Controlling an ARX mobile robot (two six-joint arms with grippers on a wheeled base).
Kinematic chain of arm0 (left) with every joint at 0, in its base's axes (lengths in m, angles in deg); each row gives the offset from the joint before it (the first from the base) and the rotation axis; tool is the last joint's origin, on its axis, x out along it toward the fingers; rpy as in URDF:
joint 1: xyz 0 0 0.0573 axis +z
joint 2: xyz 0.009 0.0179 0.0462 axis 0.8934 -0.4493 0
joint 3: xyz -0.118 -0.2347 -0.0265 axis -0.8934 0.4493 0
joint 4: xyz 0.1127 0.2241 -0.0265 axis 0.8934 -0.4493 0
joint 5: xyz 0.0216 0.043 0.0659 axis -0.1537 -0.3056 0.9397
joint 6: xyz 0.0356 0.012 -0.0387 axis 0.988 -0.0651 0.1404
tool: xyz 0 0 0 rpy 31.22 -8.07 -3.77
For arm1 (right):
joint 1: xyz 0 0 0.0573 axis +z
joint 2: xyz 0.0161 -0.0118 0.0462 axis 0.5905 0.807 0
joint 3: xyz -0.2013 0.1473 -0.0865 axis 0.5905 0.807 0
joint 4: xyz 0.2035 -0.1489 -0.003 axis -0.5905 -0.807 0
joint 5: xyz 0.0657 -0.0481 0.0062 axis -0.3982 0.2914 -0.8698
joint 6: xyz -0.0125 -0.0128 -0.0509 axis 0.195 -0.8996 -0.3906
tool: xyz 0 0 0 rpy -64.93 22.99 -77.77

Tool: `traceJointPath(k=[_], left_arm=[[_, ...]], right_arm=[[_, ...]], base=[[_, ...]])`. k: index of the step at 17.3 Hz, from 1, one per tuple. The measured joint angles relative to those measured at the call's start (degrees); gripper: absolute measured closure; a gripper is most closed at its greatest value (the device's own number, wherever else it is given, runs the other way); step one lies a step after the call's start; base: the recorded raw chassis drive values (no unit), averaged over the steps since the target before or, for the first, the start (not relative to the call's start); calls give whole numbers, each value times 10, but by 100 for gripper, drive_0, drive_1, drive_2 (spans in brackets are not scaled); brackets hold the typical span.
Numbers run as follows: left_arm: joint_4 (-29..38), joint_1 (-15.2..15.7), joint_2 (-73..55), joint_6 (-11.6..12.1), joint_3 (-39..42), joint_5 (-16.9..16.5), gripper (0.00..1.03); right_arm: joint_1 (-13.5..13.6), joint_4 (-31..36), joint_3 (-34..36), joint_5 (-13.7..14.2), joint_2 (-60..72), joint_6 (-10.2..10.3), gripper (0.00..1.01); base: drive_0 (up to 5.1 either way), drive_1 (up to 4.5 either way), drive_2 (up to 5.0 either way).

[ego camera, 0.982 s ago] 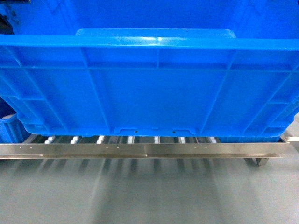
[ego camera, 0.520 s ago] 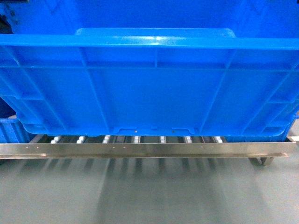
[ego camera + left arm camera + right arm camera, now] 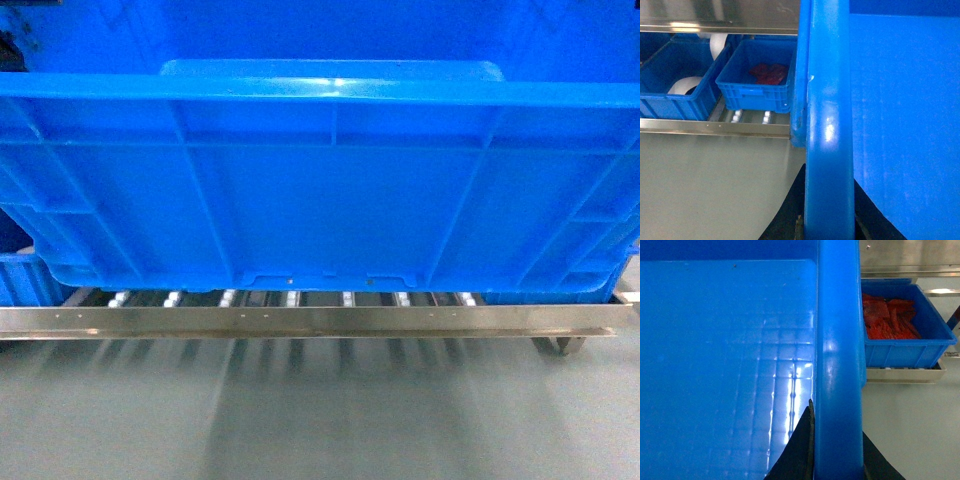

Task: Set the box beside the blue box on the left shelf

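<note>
The box (image 3: 330, 190), a big bright-blue ribbed crate, fills most of the head view and hangs just above the left shelf (image 3: 300, 320), with white roller wheels showing under its bottom edge. My left gripper (image 3: 829, 220) is shut on the box's left rim (image 3: 827, 125), one black finger on each side. My right gripper (image 3: 837, 450) is shut on the right rim (image 3: 837, 340) in the same way. A smaller blue box (image 3: 757, 80) with red contents sits on the rollers just left of the crate's corner; its edge shows in the head view (image 3: 18, 280).
A second small blue box (image 3: 672, 85) with white parts stands further left on the same shelf. To the right, another blue box (image 3: 900, 335) of red items rests on a metal ledge. Grey floor (image 3: 320, 420) lies in front of the steel front rail (image 3: 715, 128).
In the head view the shelf rail and rollers drifted slightly right under the crate a second ago, then held still. Both grippers keep their hold on the rims.
</note>
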Motion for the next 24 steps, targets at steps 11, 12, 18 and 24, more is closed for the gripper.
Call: traceJointPath(k=[11,12,18,24], left_arm=[[5,0,0,0,0,0,95],[3,0,0,0,0,0,95],[2,0,0,0,0,0,95],[0,0,0,0,0,0,95]], right_arm=[[0,3,0,1,0,0,93],[0,3,0,1,0,0,93],[0,1,0,1,0,0,93],[0,0,0,0,0,0,93]], base=[[0,0,0],[0,0,0],[0,0,0],[0,0,0]])
